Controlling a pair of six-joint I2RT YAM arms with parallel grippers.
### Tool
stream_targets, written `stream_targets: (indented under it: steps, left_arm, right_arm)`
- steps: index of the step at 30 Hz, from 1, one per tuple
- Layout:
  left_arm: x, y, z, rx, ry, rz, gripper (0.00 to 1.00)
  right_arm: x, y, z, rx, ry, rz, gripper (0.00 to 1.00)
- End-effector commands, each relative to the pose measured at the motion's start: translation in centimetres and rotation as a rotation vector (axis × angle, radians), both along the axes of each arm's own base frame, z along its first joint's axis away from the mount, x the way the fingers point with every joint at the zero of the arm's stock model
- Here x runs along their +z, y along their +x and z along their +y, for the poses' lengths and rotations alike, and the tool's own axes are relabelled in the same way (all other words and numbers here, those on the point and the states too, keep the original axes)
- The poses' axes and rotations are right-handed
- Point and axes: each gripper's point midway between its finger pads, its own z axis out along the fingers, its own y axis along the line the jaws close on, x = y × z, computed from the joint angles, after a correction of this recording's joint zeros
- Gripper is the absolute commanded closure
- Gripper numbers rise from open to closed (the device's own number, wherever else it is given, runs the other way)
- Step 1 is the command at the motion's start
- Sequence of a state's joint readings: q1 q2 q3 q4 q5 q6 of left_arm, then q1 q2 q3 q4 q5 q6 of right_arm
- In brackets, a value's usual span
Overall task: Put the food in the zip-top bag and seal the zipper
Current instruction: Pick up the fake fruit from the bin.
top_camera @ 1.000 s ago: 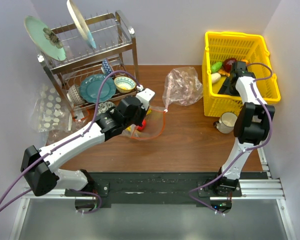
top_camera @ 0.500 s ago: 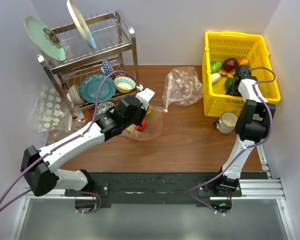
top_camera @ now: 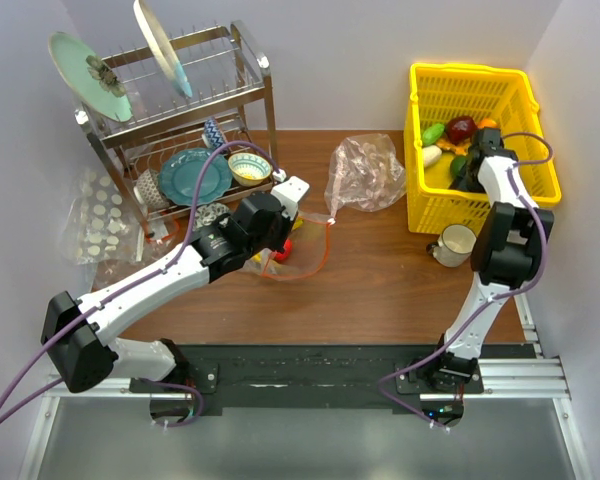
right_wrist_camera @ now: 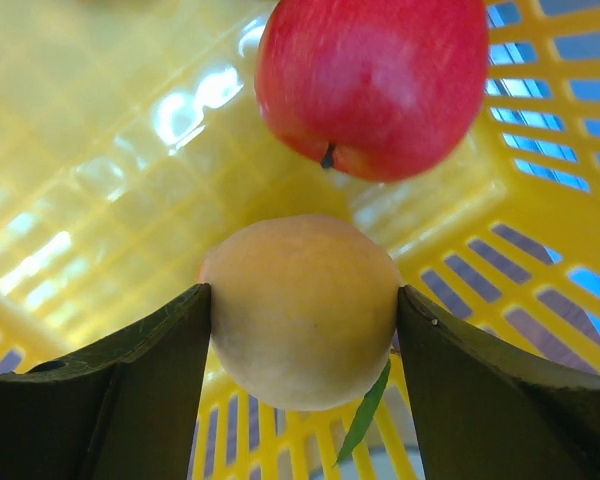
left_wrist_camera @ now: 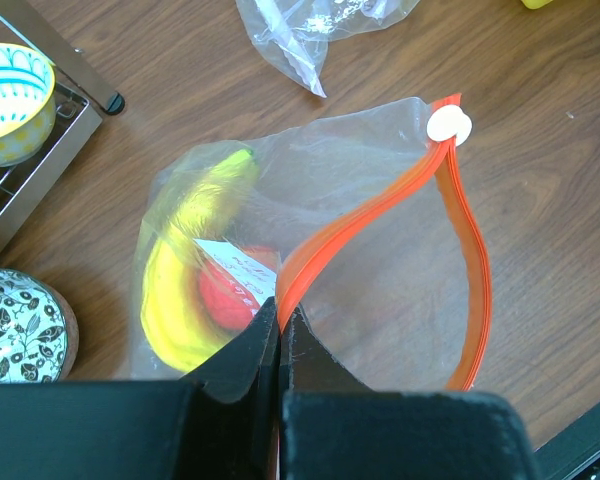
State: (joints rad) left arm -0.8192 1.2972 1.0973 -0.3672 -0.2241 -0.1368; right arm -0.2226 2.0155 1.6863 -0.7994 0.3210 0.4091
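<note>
On the brown table [top_camera: 380, 270], the left gripper [left_wrist_camera: 280, 315] is pinching the bag [left_wrist_camera: 320, 180] holding a banana [left_wrist_camera: 175, 290]; the right gripper [right_wrist_camera: 302, 295] is clasping a peach [right_wrist_camera: 300, 320] inside the yellow basket [top_camera: 425, 85] by white walls [top_camera: 380, 60]

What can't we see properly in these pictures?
Left wrist view: red food in the zip-top bag, half hidden by a white label and the left gripper; kind unclear.
Right wrist view: red apple cut by top edge.
Top view: yellow basket's food too small, partly under right arm.
</note>
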Motion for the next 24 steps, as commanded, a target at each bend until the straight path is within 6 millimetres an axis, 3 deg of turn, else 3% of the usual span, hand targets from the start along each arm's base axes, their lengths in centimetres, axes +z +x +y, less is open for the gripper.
stream_targets:
  steps: [1,6,14,19,21,22,24]
  left_arm:
    - [1.0,0.4,0.2,0.006,-0.014,-0.044,1.0]
    - [1.2,0.4,0.3,0.01,-0.015,-0.047,1.0]
    - [1.2,0.4,0.2,0.007,-0.015,-0.045,1.0]
    - [1.3,0.4,0.3,0.01,-0.016,-0.048,1.0]
    - [1.3,0.4,0.3,0.011,-0.015,-0.047,1.0]
    - [1.3,0.4,0.3,0.01,-0.015,-0.047,1.0]
    - [1.2,0.4,0.3,0.009,-0.014,-0.046,1.0]
  right_arm:
    - [9.5,1.1,1.3,0.069,0.015,-0.204,0.52]
    - [13.3,0.2,2.9,0.122,0.064,-0.281,0.51]
    - [15.1,-1.9,2.7,0.118,0.012,-0.343,0.51]
    - [16.3,-1.7,3.0,0.165,0.007,-0.361,0.52]
    - [16.8,-1.6,3.1,0.172,0.01,-0.366,0.59]
    - [17.3,-1.3,3.6,0.202,0.022,-0.383,0.69]
    - [18.6,-1.1,4.2,0.243,0.031,-0.427,0.71]
